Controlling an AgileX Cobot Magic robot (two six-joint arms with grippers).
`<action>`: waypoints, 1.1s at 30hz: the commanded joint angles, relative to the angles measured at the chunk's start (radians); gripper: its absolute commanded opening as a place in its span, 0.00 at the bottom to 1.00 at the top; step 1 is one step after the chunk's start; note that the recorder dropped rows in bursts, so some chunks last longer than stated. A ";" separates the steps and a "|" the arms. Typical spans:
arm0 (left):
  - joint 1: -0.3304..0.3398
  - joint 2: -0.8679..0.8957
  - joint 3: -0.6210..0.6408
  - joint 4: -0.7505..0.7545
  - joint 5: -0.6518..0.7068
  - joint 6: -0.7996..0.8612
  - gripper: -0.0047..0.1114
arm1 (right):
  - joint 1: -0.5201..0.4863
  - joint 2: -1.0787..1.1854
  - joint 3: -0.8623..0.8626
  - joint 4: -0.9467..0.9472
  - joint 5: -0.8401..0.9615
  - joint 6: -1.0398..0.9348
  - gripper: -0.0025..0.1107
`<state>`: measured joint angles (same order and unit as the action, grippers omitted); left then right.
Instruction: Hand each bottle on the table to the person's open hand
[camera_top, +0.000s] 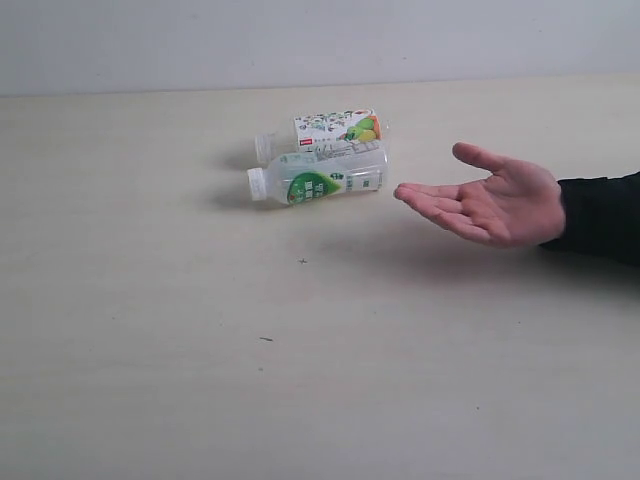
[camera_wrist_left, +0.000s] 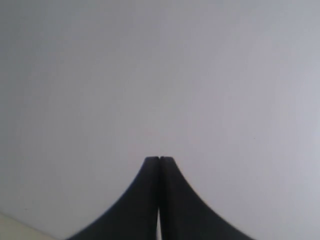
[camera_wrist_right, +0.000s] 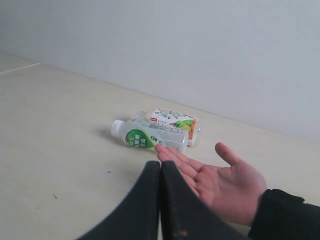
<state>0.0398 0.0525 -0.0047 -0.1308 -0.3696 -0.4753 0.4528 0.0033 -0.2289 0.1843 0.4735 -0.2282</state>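
Observation:
Two clear bottles lie on their sides, touching, on the cream table (camera_top: 150, 300). The nearer one has a green-white label (camera_top: 318, 180) (camera_wrist_right: 149, 136). Behind it lies the one with a white fruit-print label (camera_top: 335, 129) (camera_wrist_right: 172, 119). A person's open hand (camera_top: 495, 200) (camera_wrist_right: 220, 182), palm up, reaches in from the right, its fingertips just right of the bottles. My right gripper (camera_wrist_right: 160, 163) is shut and empty, nearer than the hand and the bottles. Facing only a grey wall, my left gripper (camera_wrist_left: 159, 158) is shut and empty. Neither arm shows in the exterior view.
A grey wall (camera_top: 300, 40) runs behind the table's far edge. The person's black sleeve (camera_top: 605, 215) comes in at the right edge. A few tiny dark specks (camera_top: 302, 261) mark the tabletop in front of the bottles.

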 joint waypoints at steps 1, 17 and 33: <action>0.002 0.195 -0.104 -0.065 -0.055 0.139 0.04 | 0.000 -0.003 0.004 -0.002 -0.003 -0.004 0.02; -0.003 0.924 -0.605 0.311 0.405 0.135 0.04 | 0.000 -0.003 0.004 0.000 -0.003 -0.004 0.02; -0.005 1.476 -1.236 0.315 0.875 0.660 0.04 | 0.000 -0.003 0.004 -0.001 0.002 -0.004 0.02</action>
<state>0.0380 1.4697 -1.1165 0.1829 0.2895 0.0716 0.4528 0.0033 -0.2289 0.1843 0.4781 -0.2282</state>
